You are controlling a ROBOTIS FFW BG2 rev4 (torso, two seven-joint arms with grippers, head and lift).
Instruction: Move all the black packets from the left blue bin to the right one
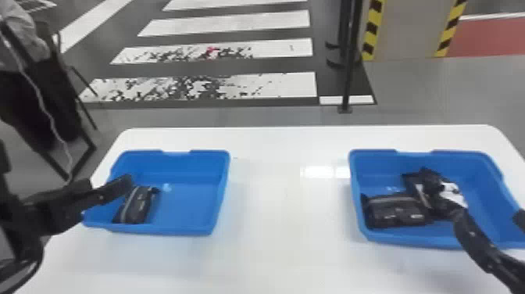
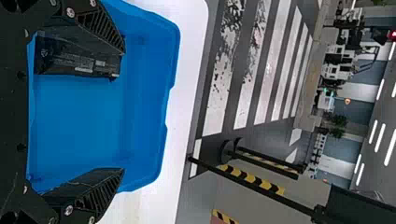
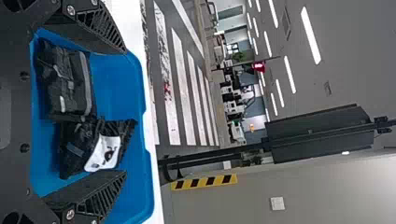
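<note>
Left gripper (image 2: 123, 111) and right gripper (image 3: 125, 112) both hold their fingers spread, with nothing pinched. On the head view's clock face, one black packet (image 1: 137, 205) lies toward eight o'clock in the left blue bin (image 1: 172, 230); black packets (image 1: 396, 215) reach from centre toward eight in the right blue bin (image 1: 414, 240). An off-centre left descent could shove the lone packet wallward. Small print and a white label (image 3: 105, 154) show, unread.

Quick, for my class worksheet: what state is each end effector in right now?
Left end effector: open, holding nothing, at the left bin.
Right end effector: open, holding nothing, at the right bin.
</note>
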